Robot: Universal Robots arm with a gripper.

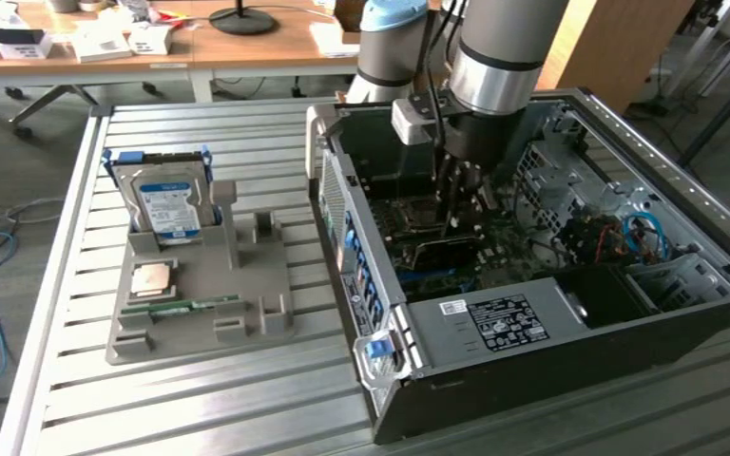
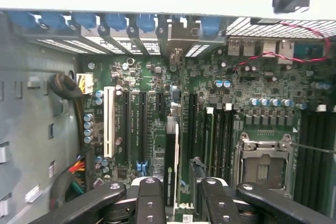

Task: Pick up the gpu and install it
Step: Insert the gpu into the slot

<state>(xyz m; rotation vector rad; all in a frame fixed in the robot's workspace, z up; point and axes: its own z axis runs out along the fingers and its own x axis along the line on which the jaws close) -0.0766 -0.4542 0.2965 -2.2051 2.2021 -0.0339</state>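
We see the arm reaching down into the open case [image 1: 555, 285], which lies on its side on the slatted worktop [image 1: 187, 399] so that the motherboard [image 2: 157, 77] faces up and a card can be pushed straight down into a slot. In the wrist view the claw [image 2: 178, 192] sits low over the board with its two fingers [image 2: 149, 203] part-way closed, and between them stands the gpu [image 2: 172, 150], seen edge-on as a thin dark card running away from the camera. The fingers flank the card with a gap, so we judge the claw not to have hold of it.

The card is upright and in line with the long black expansion slots [image 2: 142, 129], just beside them, and its far end points at the rear bracket openings with their blue clips [image 2: 147, 22]. That fits a card whose metal bracket must meet the case's back wall. We cannot tell whether its edge is already seated in a slot or only resting above it.

In the exterior view, the grey tray [image 1: 201, 304] at the case's left carries a hard drive [image 1: 168, 204] standing in its holder, a CPU [image 1: 152, 277] and a memory stick [image 1: 194, 306]; one upright holder there is vacant.
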